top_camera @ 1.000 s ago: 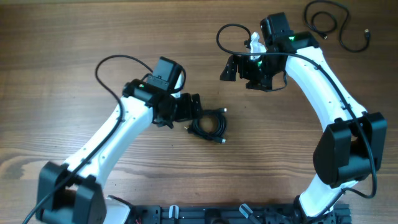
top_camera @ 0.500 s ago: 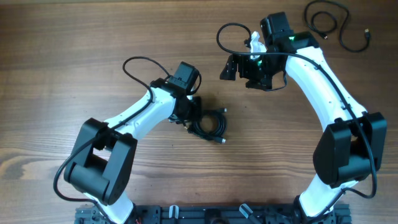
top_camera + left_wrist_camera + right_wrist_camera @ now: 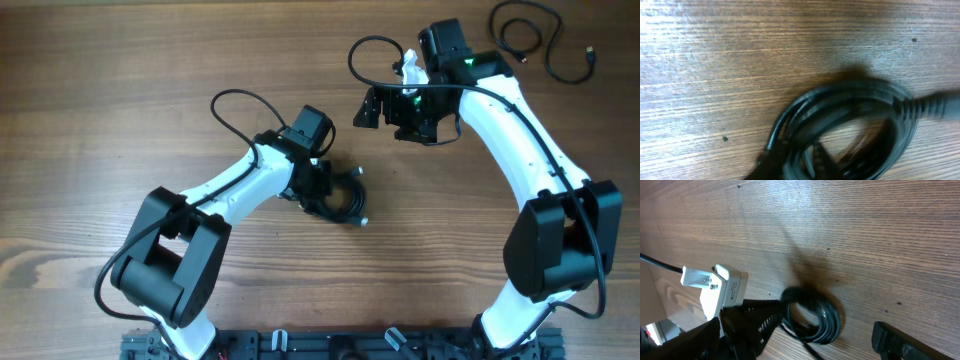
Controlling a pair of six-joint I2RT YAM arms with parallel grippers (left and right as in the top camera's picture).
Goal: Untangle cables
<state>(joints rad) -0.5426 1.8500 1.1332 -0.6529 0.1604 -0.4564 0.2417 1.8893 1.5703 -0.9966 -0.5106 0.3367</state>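
The left hand (image 3: pixel 325 188) is nearly shut and still closing. It sits low over the coiled cable (image 3: pixel 348 207) in the middle of the worktop (image 3: pixel 120 60).

Judgement: the coil is light, limp and smooth-jacketed, and is likely to slide or drag along whole if seized at the bundle. A plug end (image 3: pixel 365 222) or a single outer turn offers the better hold.

The right hand (image 3: pixel 386 108) hangs released and empty, apart from the coil. One loose cable lies at the far right corner.

Hidden: the coil's left part, under the hand. The crossings within the coil are blurred in the wrist view.
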